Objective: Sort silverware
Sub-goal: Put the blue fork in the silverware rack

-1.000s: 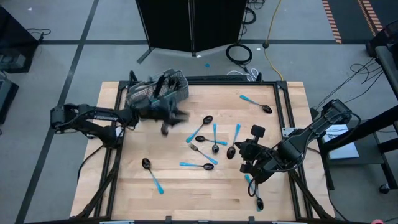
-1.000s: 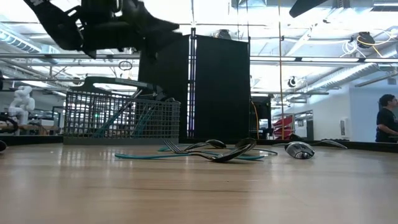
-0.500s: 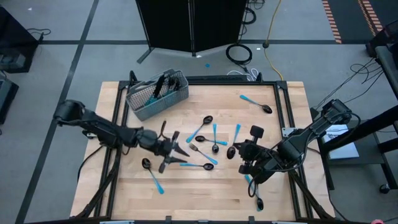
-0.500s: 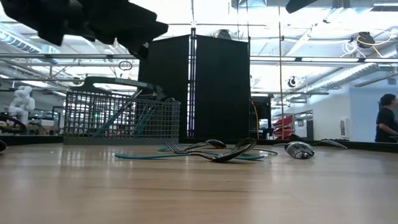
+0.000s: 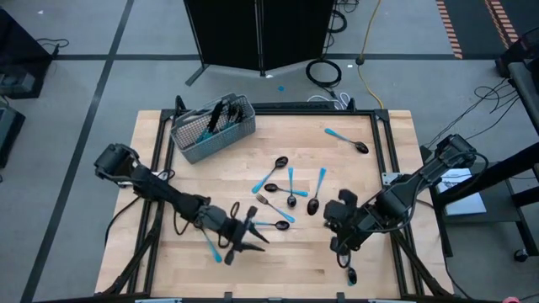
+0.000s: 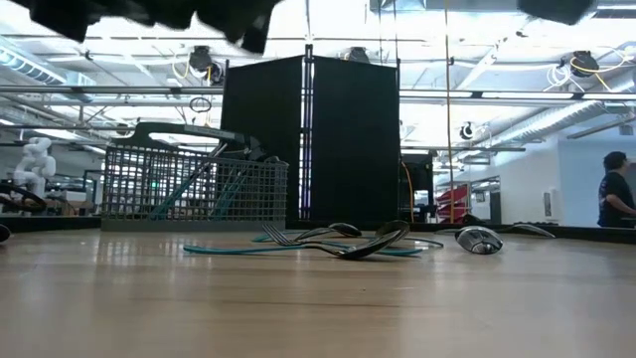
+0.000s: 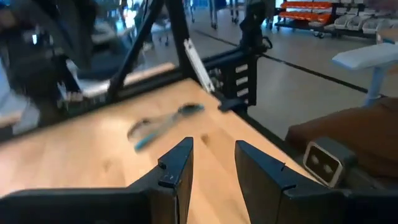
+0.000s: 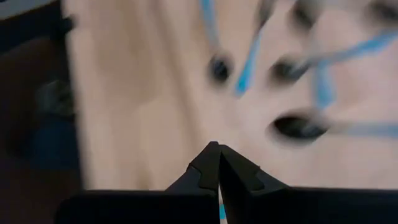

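The left arm is stretched from the left edge of the high view toward the lower centre, and its left hand [image 5: 244, 236] is held well above the worktop [image 5: 286, 261]. The fingers [image 7: 177, 163] are seen partly open, with nothing between them. The right arm is bent in from the right edge, and the right hand [image 5: 338, 220] is closed and empty. The silverware [image 5: 286, 192] is scattered across the centre of the worktop, one spoon [image 5: 347, 140] at upper right, and more pieces stand in the basket [image 5: 212, 128] at upper left. A person [image 6: 616, 189] is seen at the far right of the low view.
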`<action>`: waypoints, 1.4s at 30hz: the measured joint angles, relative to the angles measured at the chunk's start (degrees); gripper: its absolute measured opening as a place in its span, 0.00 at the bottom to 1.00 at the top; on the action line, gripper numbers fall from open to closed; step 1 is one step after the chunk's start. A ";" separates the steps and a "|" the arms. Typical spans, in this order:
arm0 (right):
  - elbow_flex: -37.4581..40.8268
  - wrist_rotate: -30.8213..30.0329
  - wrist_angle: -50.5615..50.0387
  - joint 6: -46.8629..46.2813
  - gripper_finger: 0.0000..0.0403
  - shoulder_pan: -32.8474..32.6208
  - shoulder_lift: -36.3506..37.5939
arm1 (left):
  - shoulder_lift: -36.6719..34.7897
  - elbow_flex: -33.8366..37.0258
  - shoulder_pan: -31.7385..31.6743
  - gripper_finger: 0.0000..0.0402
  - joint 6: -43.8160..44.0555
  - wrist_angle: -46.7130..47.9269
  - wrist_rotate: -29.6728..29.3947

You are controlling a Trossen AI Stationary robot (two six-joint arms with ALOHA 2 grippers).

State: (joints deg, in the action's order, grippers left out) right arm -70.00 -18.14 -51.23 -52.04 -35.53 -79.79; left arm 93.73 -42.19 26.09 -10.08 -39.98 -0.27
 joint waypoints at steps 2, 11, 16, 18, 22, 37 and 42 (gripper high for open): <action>0.00 5.51 -0.04 -5.25 0.00 -0.72 0.00 | 0.79 -2.05 0.06 0.29 -2.86 -0.03 0.00; -0.02 9.53 -0.20 -26.08 0.00 -6.60 -0.92 | 0.79 -4.66 -0.66 0.29 -7.39 0.29 -0.04; -0.02 19.36 -0.45 -31.44 0.00 -9.26 -4.37 | 0.79 -4.68 -0.66 0.29 -6.94 5.08 -0.04; 0.00 22.39 -0.95 -30.92 0.00 -9.74 -6.27 | 0.79 -4.68 -0.65 0.29 -6.93 7.30 -0.04; 0.00 21.22 -2.09 -36.09 0.00 -9.52 -9.84 | 0.79 -4.63 -1.17 0.29 -6.93 9.12 -0.04; 0.04 28.05 -7.49 -44.49 0.24 -8.30 -22.64 | 0.79 -4.63 -1.74 0.29 -6.82 9.24 -0.04; 0.05 30.63 -7.44 -42.14 0.28 -8.23 -25.52 | 0.79 -4.63 -1.74 0.29 -6.76 8.69 -0.03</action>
State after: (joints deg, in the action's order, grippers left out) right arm -69.95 12.49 -58.67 -94.18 -43.76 -105.30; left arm 94.52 -46.83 24.35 -16.85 -31.29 -0.30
